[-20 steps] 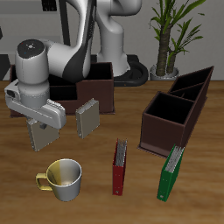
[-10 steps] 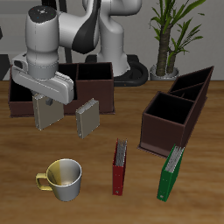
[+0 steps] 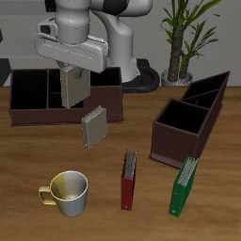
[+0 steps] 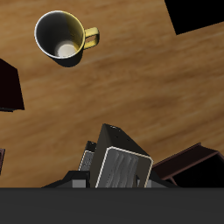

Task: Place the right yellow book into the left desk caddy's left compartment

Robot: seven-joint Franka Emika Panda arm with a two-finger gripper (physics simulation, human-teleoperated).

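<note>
My gripper (image 3: 73,68) is shut on the right yellow book (image 3: 73,88), a small tan-grey speckled book. It hangs upright in the air in front of the wide low organiser. The book also shows close up in the wrist view (image 4: 122,168). The other yellow book (image 3: 93,127) stands on the table just below and nearer the front edge. The left desk caddy (image 3: 168,141), a dark brown slant-topped box, stands across the table. Its left compartment (image 3: 209,94) is the taller, farther section, and it looks empty.
A wide low brown organiser (image 3: 28,104) stands behind the held book. A metal mug with a yellow handle (image 3: 66,190) (image 4: 63,37), a red-spined book (image 3: 129,179) and a green book (image 3: 184,184) sit near the front edge. A potted plant (image 3: 184,38) stands at the back.
My gripper has lifted the right yellow book from near the table and carried it up and sideways, toward the other yellow book and the caddy's side.
</note>
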